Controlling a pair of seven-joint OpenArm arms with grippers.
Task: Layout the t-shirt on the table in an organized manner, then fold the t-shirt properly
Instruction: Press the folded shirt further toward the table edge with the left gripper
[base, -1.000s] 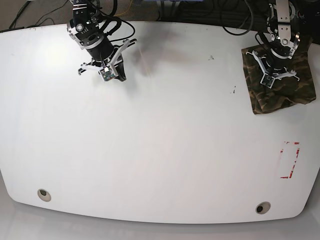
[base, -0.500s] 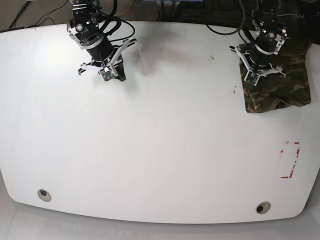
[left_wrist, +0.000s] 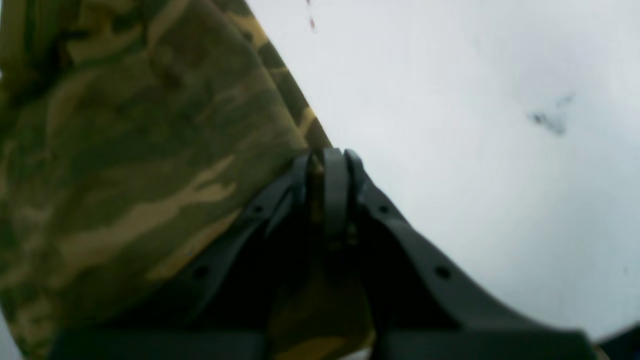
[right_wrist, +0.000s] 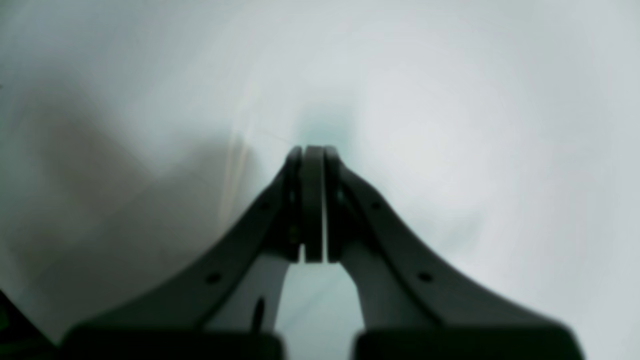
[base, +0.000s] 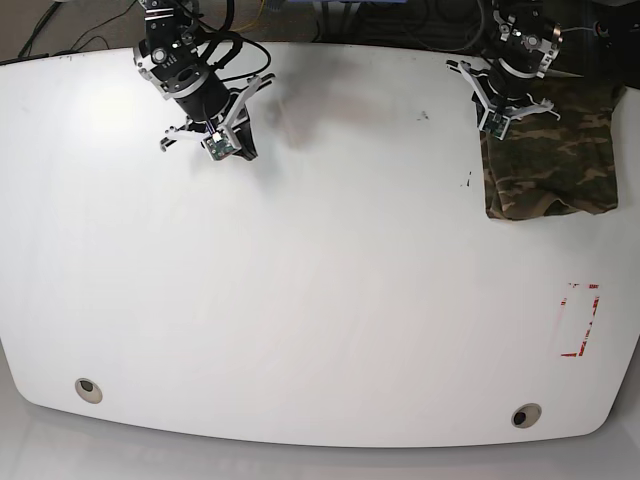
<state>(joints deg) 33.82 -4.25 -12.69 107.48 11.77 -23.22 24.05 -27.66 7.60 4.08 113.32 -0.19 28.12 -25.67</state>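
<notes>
The left gripper (left_wrist: 325, 160) is pinched tight on an edge fold of the camouflage t-shirt (base: 550, 150), which lies bunched at the far right corner of the table (base: 320, 300). The right gripper (right_wrist: 312, 155) has its jaws pressed together on nothing, poised above bare tabletop at the far left. The glossy white surface carries dark specks (base: 467, 181), a red-marked rectangle (base: 579, 320) and two grommet holes (base: 88, 389). Black cables (base: 400, 25) trail behind the table's far edge.

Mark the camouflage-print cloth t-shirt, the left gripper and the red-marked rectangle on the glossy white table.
camouflage-print cloth t-shirt (base: 550, 165), base view, middle of the cloth.
left gripper (left_wrist: 327, 160), left wrist view, closed fingertips at the shirt's edge.
red-marked rectangle (base: 580, 320), base view, its centre.
</notes>
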